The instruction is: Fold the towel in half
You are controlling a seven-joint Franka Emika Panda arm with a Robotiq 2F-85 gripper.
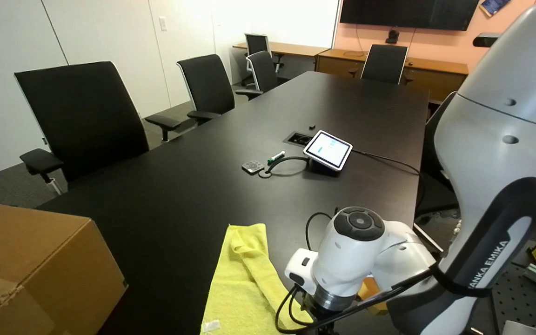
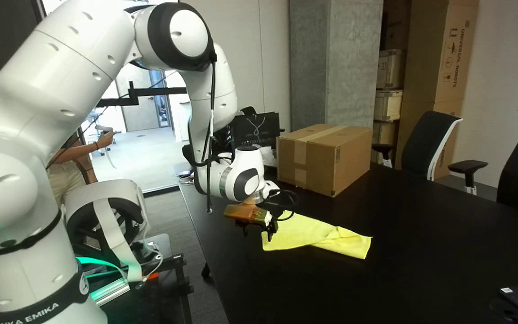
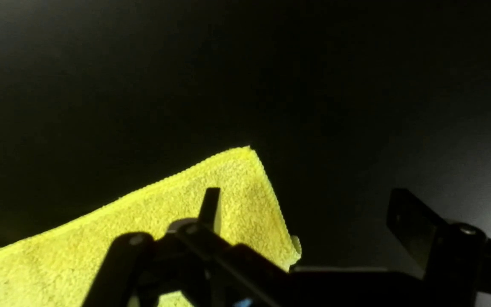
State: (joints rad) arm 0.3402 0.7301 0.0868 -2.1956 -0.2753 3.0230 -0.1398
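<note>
On my wrist feed the gripper (image 3: pixel 305 205) has its fingers (image 3: pixel 210 209) spread wide: one shows in front of the towel (image 3: pixel 249 196), the other over the black table (image 3: pixel 186 85), and one edge of the towel runs between the two. I can't tell from here whether either tip touches anything. The towel lies on the table by the end of the arm (image 1: pixel 351 251), stretched out long; in an exterior view I see what looks like a strip along one side turned over onto the rest, rumpled at the far end, and a small white patch (image 1: pixel 211 325) at the border nearer the camera. In an exterior view the gripper stands right at one end of the towel (image 2: pixel 331 234). A closed box (image 2: pixel 310 164) sits on the table in both exterior views, near the towel but apart from it, and near that box I make out a black bag (image 2: pixel 255 128). Farther along the table I have a tablet (image 1: pixel 328 150) propped at a slant, a green-and-white marker (image 1: pixel 276 157) just beside its looping cable (image 1: pixel 291 158), and chairs (image 1: pixel 82 116) down the long side.
</note>
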